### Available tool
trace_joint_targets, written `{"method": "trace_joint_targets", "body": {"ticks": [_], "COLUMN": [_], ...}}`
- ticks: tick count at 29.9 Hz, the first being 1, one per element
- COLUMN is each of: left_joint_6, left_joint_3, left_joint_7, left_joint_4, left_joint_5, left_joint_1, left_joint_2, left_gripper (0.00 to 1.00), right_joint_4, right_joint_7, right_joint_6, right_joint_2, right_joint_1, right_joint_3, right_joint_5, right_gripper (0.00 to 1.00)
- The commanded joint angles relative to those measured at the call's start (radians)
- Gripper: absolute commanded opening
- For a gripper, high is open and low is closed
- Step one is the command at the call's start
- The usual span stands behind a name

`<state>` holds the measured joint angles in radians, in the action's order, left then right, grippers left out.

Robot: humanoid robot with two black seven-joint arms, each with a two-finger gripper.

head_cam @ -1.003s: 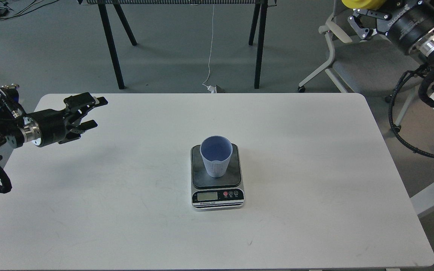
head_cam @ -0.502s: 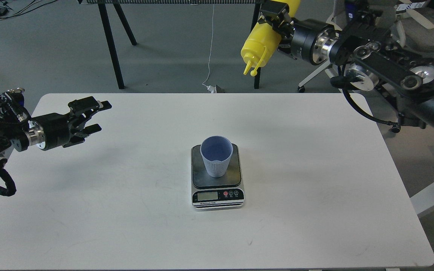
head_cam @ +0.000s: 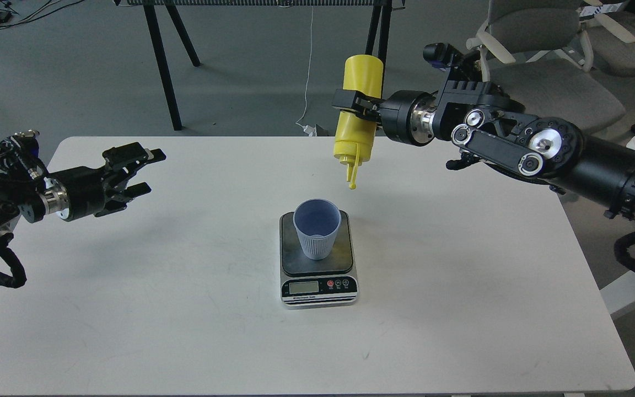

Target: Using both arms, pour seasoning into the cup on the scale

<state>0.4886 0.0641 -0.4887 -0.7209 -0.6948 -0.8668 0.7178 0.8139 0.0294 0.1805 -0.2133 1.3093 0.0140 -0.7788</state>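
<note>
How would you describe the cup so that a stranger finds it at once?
Look at the middle of the white table, where a small scale lies. The cup stands upright on its dark plate. It is the only light-blue thing, ribbed on its lower half.

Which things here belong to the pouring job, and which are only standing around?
Job: seasoning bottle, upside down in right gripper; cup; scale; open left gripper.
Around: table, grey chairs, black stand legs.
</note>
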Motion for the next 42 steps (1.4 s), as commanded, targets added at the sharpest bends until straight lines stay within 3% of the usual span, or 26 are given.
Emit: {"method": "trace_joint_targets", "body": {"ticks": [1,12,28,35,42], "left_joint_6": [0.000,0.000,0.000,0.000,0.000], "left_joint_3": [0.000,0.000,-0.001,-0.003,-0.006], "left_joint_7": [0.000,0.000,0.000,0.000,0.000], "left_joint_4": [0.000,0.003,0.006,0.006,0.006], "left_joint_5": [0.000,-0.002,-0.002,-0.005,-0.009], "left_joint_1": [0.000,0.000,0.002,0.000,-0.001], "left_joint_2": [-0.003,-0.001,-0.008,-0.008,-0.005], "left_gripper": [0.99,0.99,0.99,0.99,0.99], "right_joint_4": [-0.005,-0.107,-0.110,-0.104,-0.050], "right_joint_7": [0.000,0.001,0.000,-0.011,-0.037], "right_joint_6": [0.001,-0.001,-0.001,0.011,0.053], "right_joint_2": [0.041,0.167,0.187,0.121,-0.078], "right_joint_1": [-0.007,-0.016,-0.022,-0.010,0.018], "right_joint_3": [0.003,0.040,0.037,-0.207,-0.477], "right_joint_5": [0.000,0.000,0.012,0.042,0.289], "right_gripper": [0.01,0.01,0.01,0.01,0.01]}}
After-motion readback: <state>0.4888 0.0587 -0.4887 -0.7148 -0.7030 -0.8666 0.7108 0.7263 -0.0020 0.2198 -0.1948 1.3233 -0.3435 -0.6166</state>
